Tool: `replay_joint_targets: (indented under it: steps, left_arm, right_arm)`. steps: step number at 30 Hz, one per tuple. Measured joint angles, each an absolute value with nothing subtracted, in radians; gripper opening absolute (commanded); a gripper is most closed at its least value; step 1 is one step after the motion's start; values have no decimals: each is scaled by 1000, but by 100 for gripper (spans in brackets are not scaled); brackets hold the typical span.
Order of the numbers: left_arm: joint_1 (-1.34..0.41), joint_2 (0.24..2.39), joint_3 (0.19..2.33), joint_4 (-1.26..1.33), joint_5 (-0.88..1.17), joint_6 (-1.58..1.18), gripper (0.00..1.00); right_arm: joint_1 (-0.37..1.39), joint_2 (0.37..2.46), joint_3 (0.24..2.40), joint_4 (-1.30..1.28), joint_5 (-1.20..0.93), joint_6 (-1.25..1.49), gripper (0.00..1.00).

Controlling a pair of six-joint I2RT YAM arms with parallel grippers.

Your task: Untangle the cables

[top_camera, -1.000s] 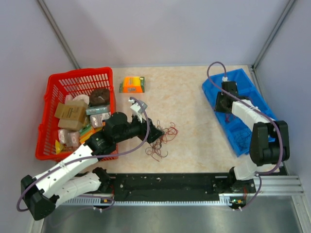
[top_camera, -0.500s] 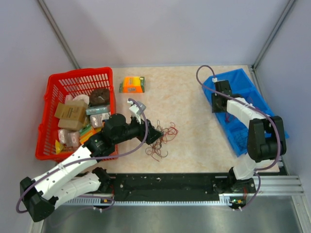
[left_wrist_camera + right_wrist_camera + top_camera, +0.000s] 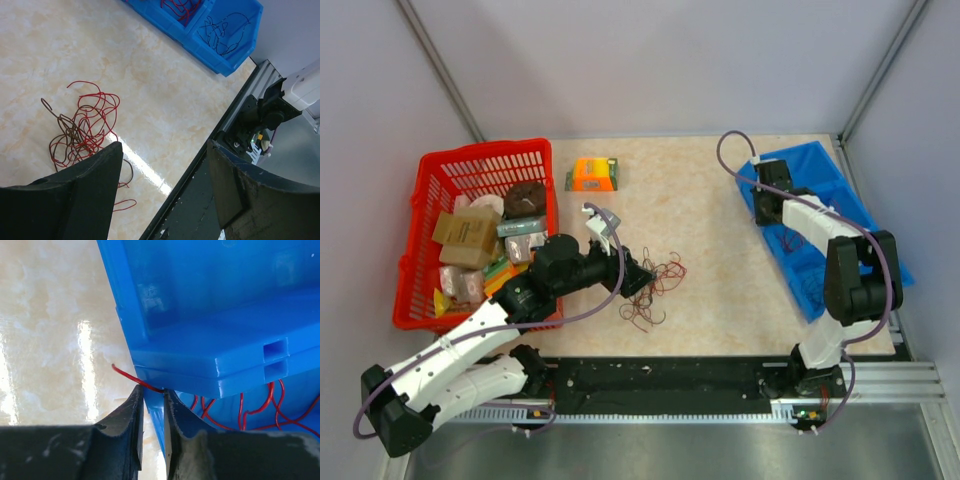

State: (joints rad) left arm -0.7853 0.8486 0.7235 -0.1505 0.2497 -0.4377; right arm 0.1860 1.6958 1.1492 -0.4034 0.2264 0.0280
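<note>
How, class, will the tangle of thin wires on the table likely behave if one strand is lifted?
The tangle looks floppy: its strands lie in loose curls on the table. Hair-thin, it is probably very light. Loops cross, so lifting one strand would likely drag others along.

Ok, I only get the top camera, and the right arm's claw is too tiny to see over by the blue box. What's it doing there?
Observer: In the right wrist view, the right gripper sits at the blue bin's outer wall, and a red wire crosses its tips.
Operator: Is it squeezing it?
Observer: A slim gap shows between the jaws.
Operator: What's inside the box?
Observer: The left wrist view shows red wires in one compartment and black wires in the next.
</note>
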Motion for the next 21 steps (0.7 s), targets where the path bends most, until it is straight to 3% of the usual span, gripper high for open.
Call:
replay_joint_targets:
  steps: [4,14,17,21]
  left_arm:
    - [-785,849,723,-151,250,-436,72]
    - [-785,855,723,-151,250,-436,73]
    - [-785,855,723,-151,250,-436,72]
    - [-785,855,723,-151,250,-437,73]
  right_arm:
    - [190,1687,1166,-390,234,20,0]
    - [190,1682,1168,-390,303,38,0]
    - [190,1680,1167,-390,323,62,9]
    - [190,1640,1166,-416,344,143,42]
